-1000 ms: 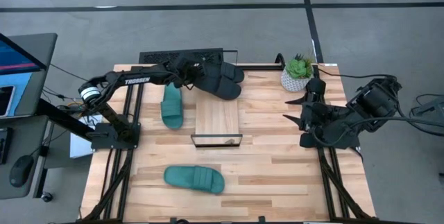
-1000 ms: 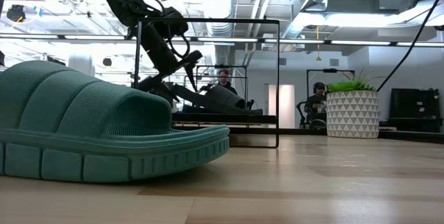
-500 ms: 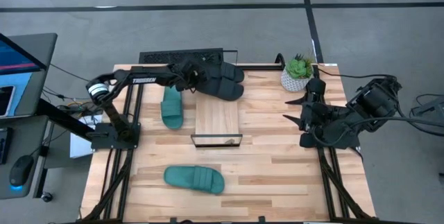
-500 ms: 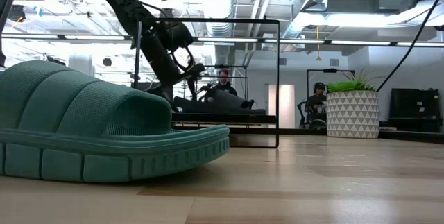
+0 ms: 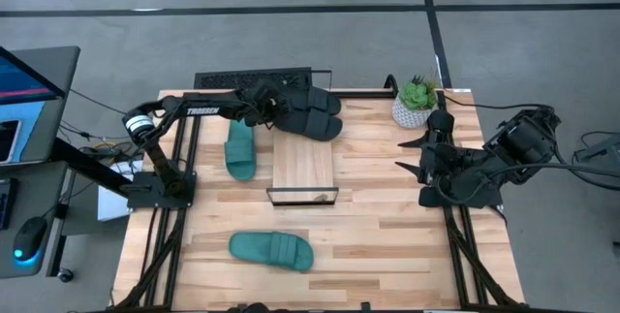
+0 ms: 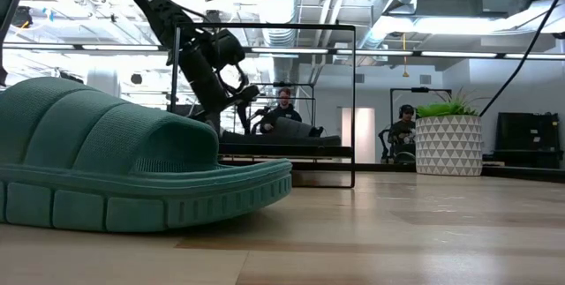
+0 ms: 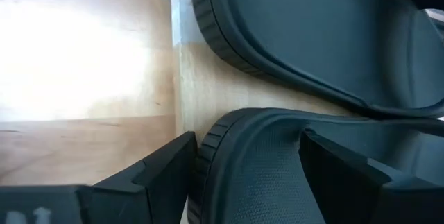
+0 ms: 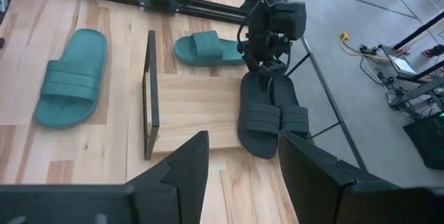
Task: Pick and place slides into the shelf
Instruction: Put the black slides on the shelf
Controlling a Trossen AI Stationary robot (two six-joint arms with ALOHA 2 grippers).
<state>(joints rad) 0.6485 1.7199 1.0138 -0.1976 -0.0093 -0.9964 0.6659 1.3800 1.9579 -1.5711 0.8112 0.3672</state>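
Two black slides (image 5: 312, 116) lie side by side on the far end of the shelf (image 5: 304, 166). My left gripper (image 5: 275, 110) is open and low over the end of the nearer black slide (image 7: 277, 175). One finger (image 7: 170, 168) stands outside its rim and the other (image 7: 340, 172) stands over its footbed. One teal slide (image 5: 240, 148) lies left of the shelf, and another teal slide (image 5: 272, 250) lies toward the near edge. My right gripper (image 8: 239, 172) hangs open and empty high at the table's right side. My left gripper straddles the raised rim (image 7: 211, 151) at one end of the nearer black slide, slanting down from the table's left. One finger is outside and one inside. I cannot tell whether either finger touches the rim. The slide lies flat.
A potted plant (image 5: 415, 103) stands at the far right corner. The shelf's black wire frame (image 6: 353, 100) rises above its plank. In the low view the near teal slide (image 6: 132, 161) fills the left foreground. People sit in the room beyond the table.
My left gripper has come down toward the black slides, staying open. The right arm has kept still.
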